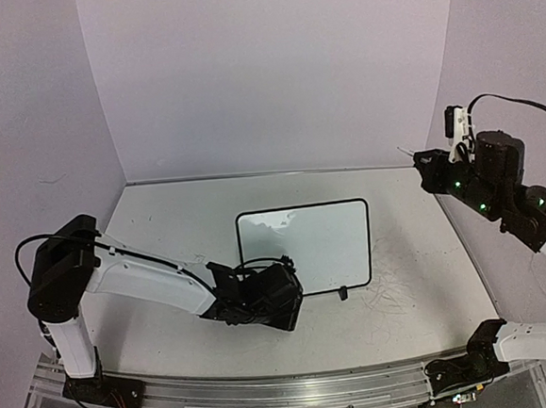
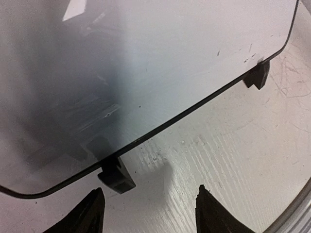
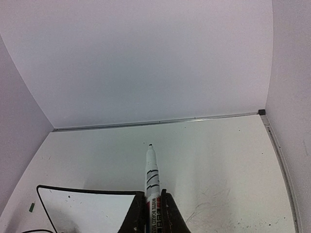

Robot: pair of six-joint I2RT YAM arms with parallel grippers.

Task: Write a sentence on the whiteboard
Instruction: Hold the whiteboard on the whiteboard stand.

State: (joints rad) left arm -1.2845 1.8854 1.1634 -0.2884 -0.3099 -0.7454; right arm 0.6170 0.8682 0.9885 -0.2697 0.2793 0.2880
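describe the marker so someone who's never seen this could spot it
Look right of the whiteboard, where the right hand is held high. The marker is clamped in it, tip forward: a white barrel with black bands, the only pen in view.

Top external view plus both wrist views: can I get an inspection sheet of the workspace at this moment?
Surface: white table, with faint grey scribbles to the right of the board.
Job's things: whiteboard mid-table, no writing on it; marker pointing out over the table.
Clutter: green scrap left of the board, too small to identify.
End effectors: left end effector open and empty, low by the board's near-left foot; right end effector shut on the marker, raised at the right.
Cables: left-arm cable loops at the shoulder; right-arm cable arcs above the wrist.
Surroundings: plain pale walls; metal rail at the near edge.
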